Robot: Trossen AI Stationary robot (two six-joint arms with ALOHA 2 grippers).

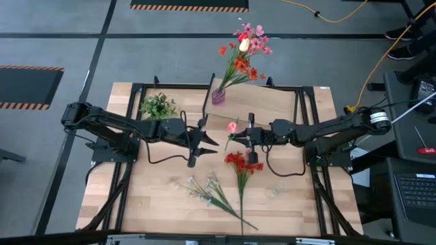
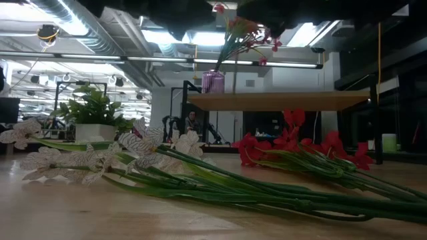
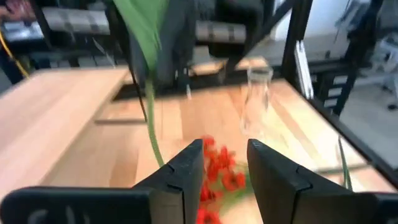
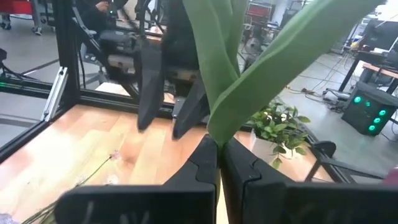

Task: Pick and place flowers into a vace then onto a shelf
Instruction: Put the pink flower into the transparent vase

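No brand, label or writing can be read on anything here. In the high view a pink tulip [image 1: 232, 126] hangs over the middle of the table, its stem running from the bloom at about 1 o'clock down toward 7 o'clock, held by the right gripper [image 1: 240, 139], whose fingers [image 4: 208, 163] are pressed tight together on the broad green leaves in the right wrist view. The left gripper [image 1: 212, 141] sits just at 9 o'clock of that flower, its fingers [image 3: 188, 168] parted with a clear gap and nothing between them; the left wrist view shows the green stem just beyond them, apart from the pads. On the tabletop [image 1: 157, 204], at 6 o'clock of the grippers, a red flower spray [image 1: 238, 163] lies with blooms toward 12 o'clock and its long stem running toward 6 o'clock. A white flower spray [image 1: 201, 187] lies at 7 o'clock of it, blooms toward 10 o'clock and stem toward 4 o'clock, the two stems crossing near the table's front edge. The purple vase [image 1: 219, 96] stands upright on the shelf [image 1: 272, 105] at 12 o'clock, with red and pink blooms leaning toward 1 o'clock. A small green potted plant [image 1: 158, 106] sits at 10 o'clock.
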